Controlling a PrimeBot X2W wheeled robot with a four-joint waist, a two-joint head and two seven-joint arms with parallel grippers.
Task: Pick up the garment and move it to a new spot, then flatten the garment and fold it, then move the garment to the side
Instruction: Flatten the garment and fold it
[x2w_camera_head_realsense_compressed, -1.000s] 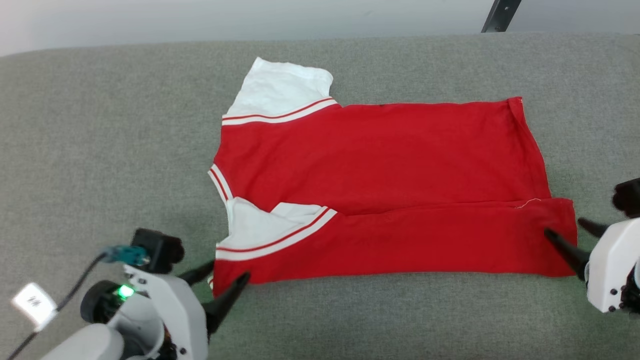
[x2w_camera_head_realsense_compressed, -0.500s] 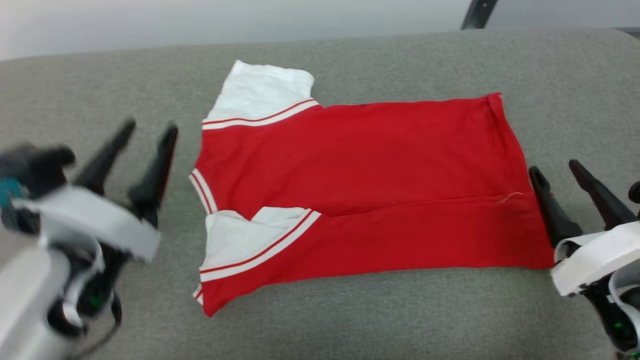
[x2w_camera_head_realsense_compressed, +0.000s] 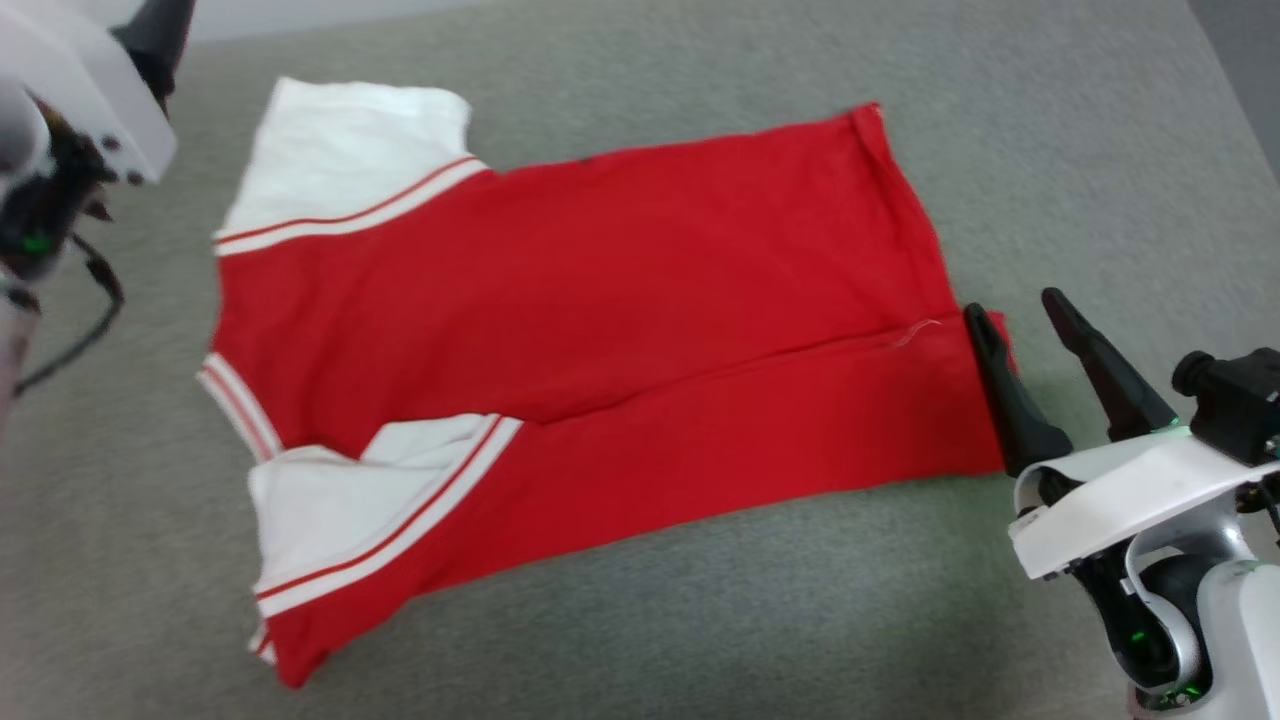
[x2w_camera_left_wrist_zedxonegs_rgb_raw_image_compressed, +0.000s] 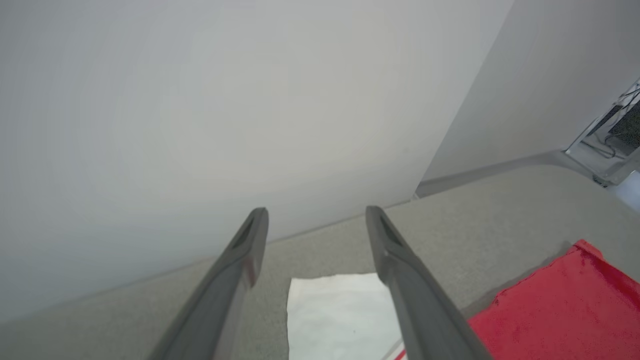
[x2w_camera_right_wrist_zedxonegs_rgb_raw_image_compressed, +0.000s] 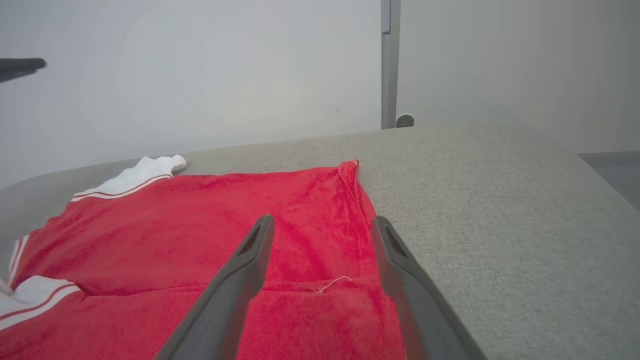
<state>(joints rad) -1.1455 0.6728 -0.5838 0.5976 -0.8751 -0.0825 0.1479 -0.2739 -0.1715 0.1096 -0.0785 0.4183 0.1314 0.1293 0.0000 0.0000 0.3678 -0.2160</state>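
Note:
The garment (x2w_camera_head_realsense_compressed: 600, 290), red with white sleeves and stripe trim, lies spread on the grey padded surface (x2w_camera_head_realsense_compressed: 700, 620), its near long edge folded over onto the body. One white sleeve (x2w_camera_head_realsense_compressed: 350, 150) points to the far left, and the other (x2w_camera_head_realsense_compressed: 340, 500) lies in view at the near left. My right gripper (x2w_camera_head_realsense_compressed: 1013, 303) hovers open at the hem's near right corner, its left finger over the red edge; the right wrist view shows the hem (x2w_camera_right_wrist_zedxonegs_rgb_raw_image_compressed: 350, 210) between the empty fingers (x2w_camera_right_wrist_zedxonegs_rgb_raw_image_compressed: 235, 285). My left gripper (x2w_camera_left_wrist_zedxonegs_rgb_raw_image_compressed: 316, 211) is raised and open above the far sleeve (x2w_camera_left_wrist_zedxonegs_rgb_raw_image_compressed: 340, 310), holding nothing.
A pale wall (x2w_camera_right_wrist_zedxonegs_rgb_raw_image_compressed: 200, 75) runs behind the surface's far edge, and a grey metal post (x2w_camera_right_wrist_zedxonegs_rgb_raw_image_compressed: 390, 65) stands at the back. The surface's right edge (x2w_camera_head_realsense_compressed: 1225, 90) drops to a darker floor. Bare grey padding lies right of the hem and in front of the garment.
The head camera has shifted. My left gripper has risen from the garment's near left corner to above the far sleeve. The right gripper has lifted slightly at the hem. Both stay open.

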